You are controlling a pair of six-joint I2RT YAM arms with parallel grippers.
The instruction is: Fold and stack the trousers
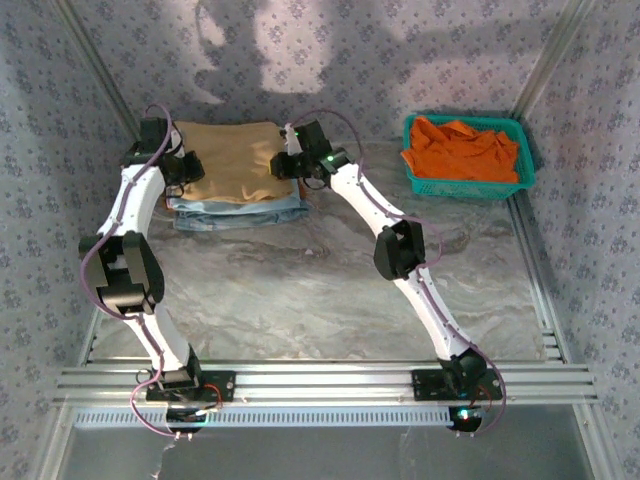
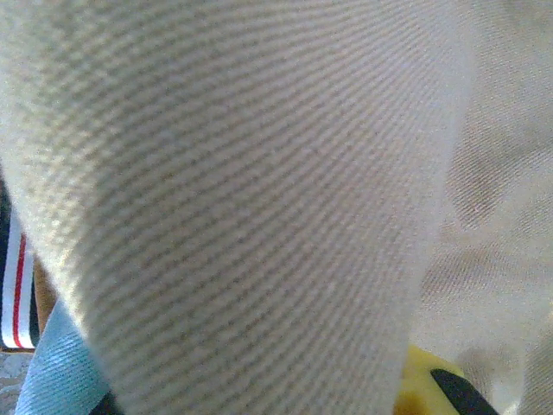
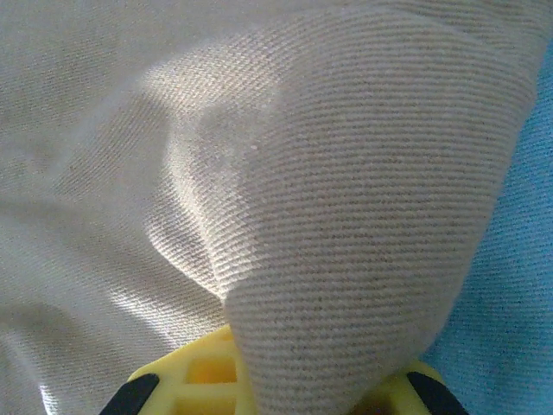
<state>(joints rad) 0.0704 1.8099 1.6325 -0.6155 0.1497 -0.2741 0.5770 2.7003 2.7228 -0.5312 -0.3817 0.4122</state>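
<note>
The tan trousers (image 1: pixel 232 160) lie folded at the back left, on top of a light blue folded cloth (image 1: pixel 240 213). My left gripper (image 1: pixel 185 166) is at the trousers' left edge and my right gripper (image 1: pixel 283 166) at their right edge. In the left wrist view a taut fold of the trousers (image 2: pixel 242 199) rises right in front of the lens, with a yellow finger (image 2: pixel 422 387) beside it. In the right wrist view a bunched fold of the trousers (image 3: pixel 346 199) comes out from between the yellow fingers (image 3: pixel 199 373). Both grippers are shut on the cloth.
A green basket (image 1: pixel 467 187) holding an orange garment (image 1: pixel 462 150) stands at the back right. The light blue cloth (image 3: pixel 518 285) shows under the trousers' edge. Patterned walls and metal rails close in the table. Both arms reach across the marbled tabletop (image 1: pixel 300 290).
</note>
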